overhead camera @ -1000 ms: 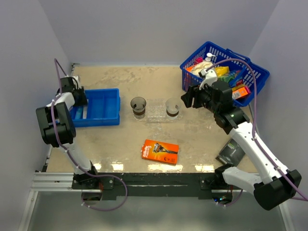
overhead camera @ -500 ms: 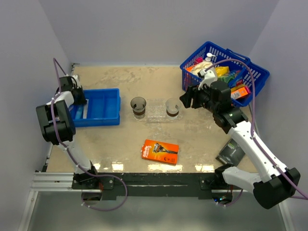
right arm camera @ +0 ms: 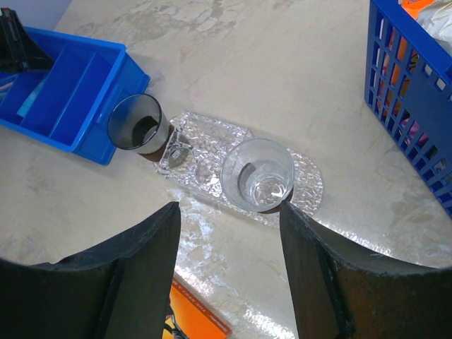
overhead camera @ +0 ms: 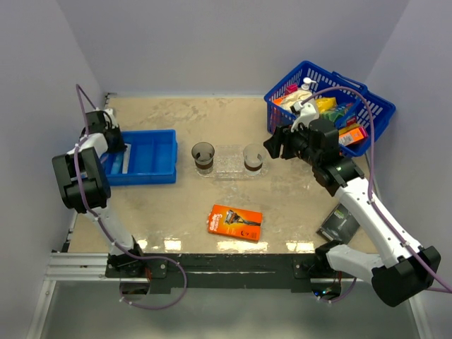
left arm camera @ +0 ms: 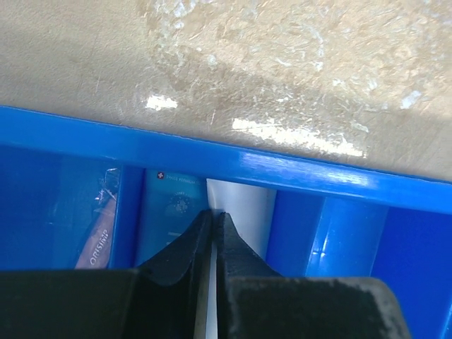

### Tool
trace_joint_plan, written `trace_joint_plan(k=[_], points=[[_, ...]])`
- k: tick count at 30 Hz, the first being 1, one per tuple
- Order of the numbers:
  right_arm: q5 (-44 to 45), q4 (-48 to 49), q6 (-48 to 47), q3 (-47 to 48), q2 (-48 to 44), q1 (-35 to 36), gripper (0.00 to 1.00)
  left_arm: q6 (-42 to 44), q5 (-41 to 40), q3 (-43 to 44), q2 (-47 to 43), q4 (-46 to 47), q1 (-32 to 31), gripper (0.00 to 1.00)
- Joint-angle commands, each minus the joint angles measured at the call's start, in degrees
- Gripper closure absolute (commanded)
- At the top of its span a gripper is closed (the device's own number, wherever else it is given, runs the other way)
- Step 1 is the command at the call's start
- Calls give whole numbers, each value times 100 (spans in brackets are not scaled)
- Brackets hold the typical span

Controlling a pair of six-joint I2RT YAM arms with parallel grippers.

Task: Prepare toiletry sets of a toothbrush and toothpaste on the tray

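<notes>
The toothpaste (left arm camera: 175, 215), apparently a flat blue-and-white tube, lies in the second compartment from the left of the blue bin (left arm camera: 296, 176). Its long axis runs along the compartment, with the far end against the bin's wall. The left pincer (left arm camera: 213, 216) is right over it. Its 2 fingers are drawn almost together, with only a pale sliver showing in the slit. I cannot tell whether they have pinched the tube or merely rest on it. The left arm is the nearer one, and the tube lies straight ahead of its tips, lengthwise to them.

The tray (right arm camera: 308, 189) sits well apart to the right on the surface (right arm camera: 296, 63). It carries a brownish cup (right arm camera: 138, 126) and a clear cup (right arm camera: 258, 176), and neither shows a tube or brush. The right pincer (right arm camera: 227, 206) hovers above the clear cup, spread wide and empty. The coming move is probably an opening of the left pincer and a fresh grip at the bin.
</notes>
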Motion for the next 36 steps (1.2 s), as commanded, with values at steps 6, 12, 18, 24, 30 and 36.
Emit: trace_joint_plan(k=[6, 12, 18, 24, 30, 36], points=[[-66, 185, 96, -13, -32, -8, 39, -218, 566, -263, -740, 147, 59, 100], [-66, 176, 114, -4, -40, -8, 40, -280, 557, -535, -1179, 376, 103, 100], [-49, 159, 140, -57, -111, 0, 40, -280, 346, -668, -1321, 490, 112, 100], [-49, 124, 158, -74, -190, 0, 40, -306, 259, -290, -654, 332, 156, 80], [4, 62, 140, -22, -295, -8, 40, -368, 311, -307, -283, 551, 252, 67], [-5, 71, 167, -74, -322, 0, 40, -315, 170, -342, -248, 701, 244, 57]])
